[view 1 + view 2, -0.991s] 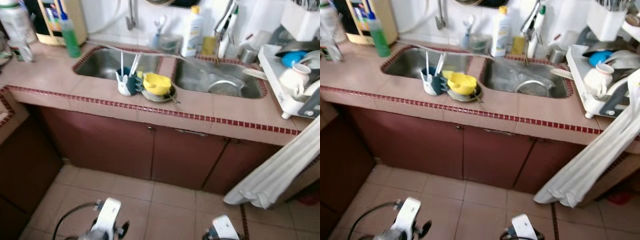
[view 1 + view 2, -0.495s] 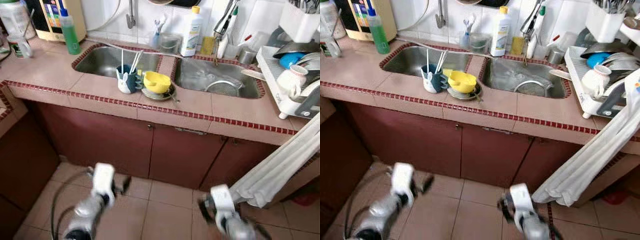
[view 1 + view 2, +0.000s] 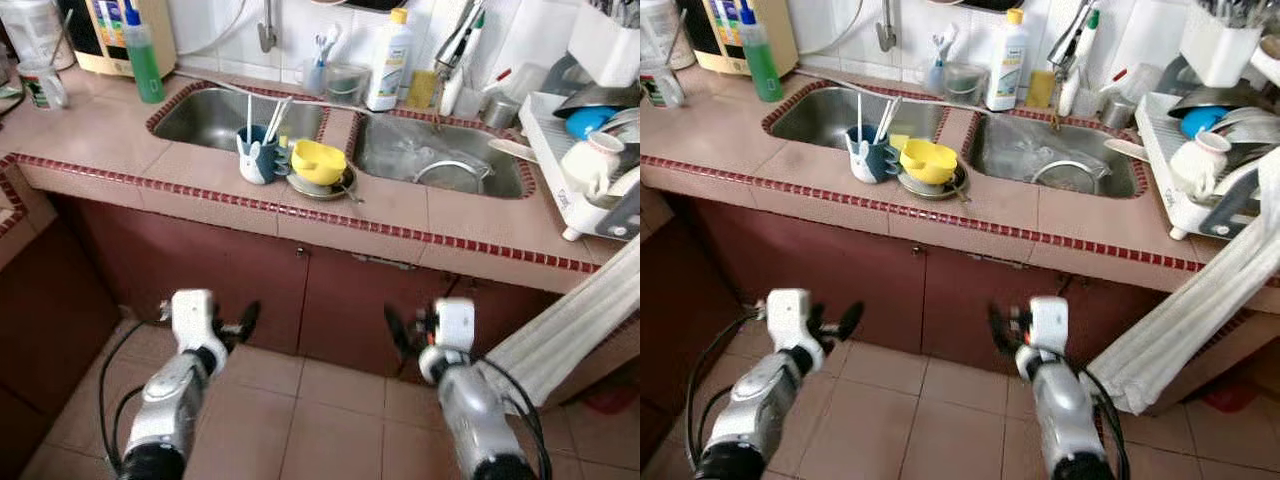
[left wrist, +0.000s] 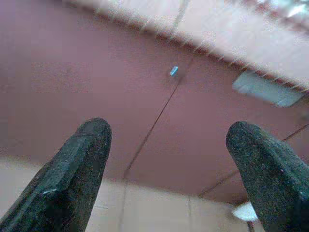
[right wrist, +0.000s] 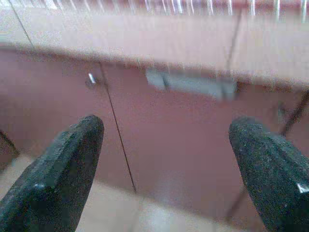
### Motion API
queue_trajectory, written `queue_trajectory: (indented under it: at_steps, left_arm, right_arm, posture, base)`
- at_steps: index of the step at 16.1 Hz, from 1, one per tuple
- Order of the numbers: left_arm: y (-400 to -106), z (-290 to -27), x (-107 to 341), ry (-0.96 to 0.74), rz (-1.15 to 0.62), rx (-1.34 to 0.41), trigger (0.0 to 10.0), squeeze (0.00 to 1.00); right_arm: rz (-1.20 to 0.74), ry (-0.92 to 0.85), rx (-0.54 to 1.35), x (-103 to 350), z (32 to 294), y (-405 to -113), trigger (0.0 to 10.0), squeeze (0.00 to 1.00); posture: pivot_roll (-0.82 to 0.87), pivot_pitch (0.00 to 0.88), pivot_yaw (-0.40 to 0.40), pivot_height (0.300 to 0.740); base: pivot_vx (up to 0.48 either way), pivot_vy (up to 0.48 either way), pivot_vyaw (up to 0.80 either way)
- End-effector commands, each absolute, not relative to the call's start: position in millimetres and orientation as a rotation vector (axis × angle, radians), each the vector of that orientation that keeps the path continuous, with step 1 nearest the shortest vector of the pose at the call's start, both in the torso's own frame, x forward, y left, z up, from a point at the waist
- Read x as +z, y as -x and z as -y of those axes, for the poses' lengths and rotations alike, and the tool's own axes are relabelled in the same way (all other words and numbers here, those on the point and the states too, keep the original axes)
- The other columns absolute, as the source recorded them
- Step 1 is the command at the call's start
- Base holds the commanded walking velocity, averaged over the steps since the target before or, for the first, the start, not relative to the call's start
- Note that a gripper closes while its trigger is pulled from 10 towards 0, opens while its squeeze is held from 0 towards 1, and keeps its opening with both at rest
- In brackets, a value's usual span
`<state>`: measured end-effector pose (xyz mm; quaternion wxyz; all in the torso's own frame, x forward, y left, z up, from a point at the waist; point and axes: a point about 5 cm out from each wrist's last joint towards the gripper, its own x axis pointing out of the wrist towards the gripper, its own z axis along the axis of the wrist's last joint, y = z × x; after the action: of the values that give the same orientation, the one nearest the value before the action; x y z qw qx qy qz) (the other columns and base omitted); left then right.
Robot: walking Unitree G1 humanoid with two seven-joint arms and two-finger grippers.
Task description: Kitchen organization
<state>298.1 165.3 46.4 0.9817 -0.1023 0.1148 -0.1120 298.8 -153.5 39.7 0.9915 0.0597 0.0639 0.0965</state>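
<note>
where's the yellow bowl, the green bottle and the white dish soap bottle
yellow bowl (image 3: 318,161), left eye view, its inner wall
green bottle (image 3: 144,64), left eye view, its body
white dish soap bottle (image 3: 388,68), left eye view, its body

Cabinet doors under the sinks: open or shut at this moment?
Shut. The cabinet doors sit flush under the counter edge, with only thin seams between them; both wrist views show flat closed fronts.

Dark red wooden cabinet doors (image 3: 300,290) fill the middle of the frame; beige floor tiles (image 3: 320,420) below; a white cloth (image 3: 570,330) hangs lower right.
</note>
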Motion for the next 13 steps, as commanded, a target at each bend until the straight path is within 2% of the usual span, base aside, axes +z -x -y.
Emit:
queue_trajectory:
  at_steps: [1, 4, 8, 10, 13]
  left_arm:
    - [-301.8, -163.7, 64.4, 0.134, -0.138, -0.246, 10.0, 0.00]
    - [-298.3, -163.2, 94.3, 0.147, -0.034, -0.246, 10.0, 0.00]
    - [-294.2, -158.0, 124.2, 0.083, 0.080, -0.256, 10.0, 0.00]
    - [-290.4, -153.8, 127.7, 0.050, 0.086, -0.259, 10.0, 0.00]
    - [-293.1, -139.8, 129.1, 0.072, 0.055, -0.366, 10.0, 0.00]
  right_arm:
    - [-0.086, -0.099, 0.203, 50.7, 153.5, -301.8, 10.0, 0.00]
    - [0.045, -0.086, 0.177, 84.0, 155.8, -307.2, 10.0, 0.00]
    - [0.179, 0.037, 0.250, 115.2, 145.6, -304.1, 10.0, 0.00]
    - [0.198, 0.041, 0.253, 122.1, 143.1, -302.3, 10.0, 0.00]
    - [0.199, 0.085, 0.299, 126.2, 142.4, -298.6, 10.0, 0.00]
  posture:
    - [-0.04, 0.000, -0.076, 0.740]
    - [-0.04, 0.000, -0.073, 0.740]
    - [-0.04, 0.000, -0.081, 0.740]
    - [-0.03, 0.000, -0.095, 0.740]
    - [-0.03, 0.000, -0.099, 0.740]
  base:
    - [0.000, 0.000, 0.00]
    - [0.000, 0.000, 0.00]
    - [0.000, 0.000, 0.00]
    - [0.000, 0.000, 0.00]
    - [0.000, 0.000, 0.00]
